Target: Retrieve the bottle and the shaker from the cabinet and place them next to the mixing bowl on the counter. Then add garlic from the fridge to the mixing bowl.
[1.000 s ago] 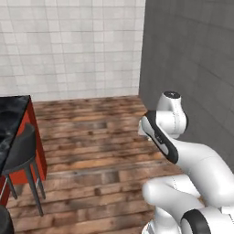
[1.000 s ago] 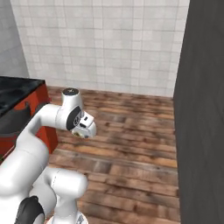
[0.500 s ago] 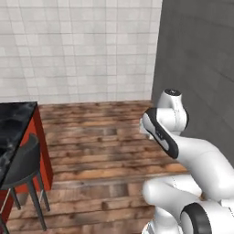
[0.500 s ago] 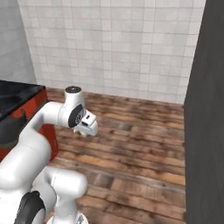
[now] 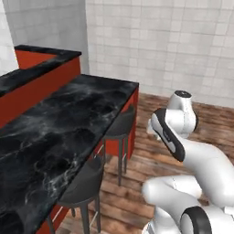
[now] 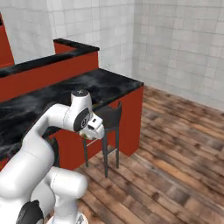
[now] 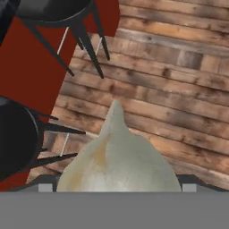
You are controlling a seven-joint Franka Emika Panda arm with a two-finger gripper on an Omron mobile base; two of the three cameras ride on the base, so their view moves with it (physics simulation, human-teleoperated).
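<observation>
Looking along the hand, we see the garlic [image 7: 118, 159] sitting large and close between the finger tips, cream with a tan streak and its point aimed away from us. The gripper [image 7: 118, 185] has its jaws spread wide, yet they are closed on that bulb and nothing else. Below it lies brown plank floor [image 7: 179, 67], with the red side of the base cabinets [image 7: 31, 67] along one edge and the round black seats of two stools [image 7: 13, 138] standing against that red face, their thin dark legs splayed out.

From the right base view, we note the white arm [image 6: 52, 122] bent forward, the gripper [image 6: 89, 132] hanging at about counter height with a pale sliver of the bulb [image 6: 87, 134] showing beneath it. It hangs just beside the counter's near edge, over the floor by the stools [image 6: 109, 118] rather than over the worktop.

From the left base view, the counter [image 5: 59, 132] runs long and black with white veining, its end just beside the arm [image 5: 178, 128]. A raised red ledge with a black top [image 5: 45, 68] runs along the counter's far side. White tiled walls [image 5: 160, 41] close the room behind.
</observation>
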